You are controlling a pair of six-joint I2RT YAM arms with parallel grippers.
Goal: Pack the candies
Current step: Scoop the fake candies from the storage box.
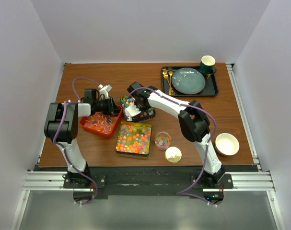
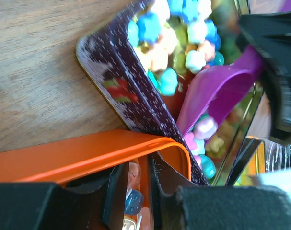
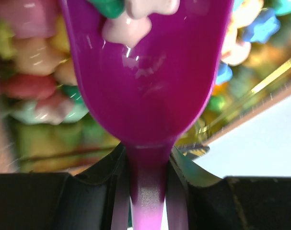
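Note:
Pastel star candies (image 2: pixel 169 38) fill a dark speckled tin (image 2: pixel 131 91), which also shows in the top view (image 1: pixel 147 115). My right gripper (image 3: pixel 147 167) is shut on the handle of a purple scoop (image 3: pixel 145 72), whose bowl lies in the tin with a pale pink star candy (image 3: pixel 128 26) at its mouth. The scoop also shows in the left wrist view (image 2: pixel 217 91). My left gripper (image 2: pixel 135 177) is part shut inside an orange tray (image 2: pixel 87 153) of wrapped sweets, right beside the tin. Round glossy candies fill a square tin (image 1: pixel 134 138).
A small clear tub (image 1: pixel 162 140) holding some candies stands right of the square tin, with a gold lid (image 1: pixel 173 155) near it. A white bowl (image 1: pixel 227 143) sits at the right. A dark tray (image 1: pixel 212 90) at the back right carries a plate, cup and cutlery.

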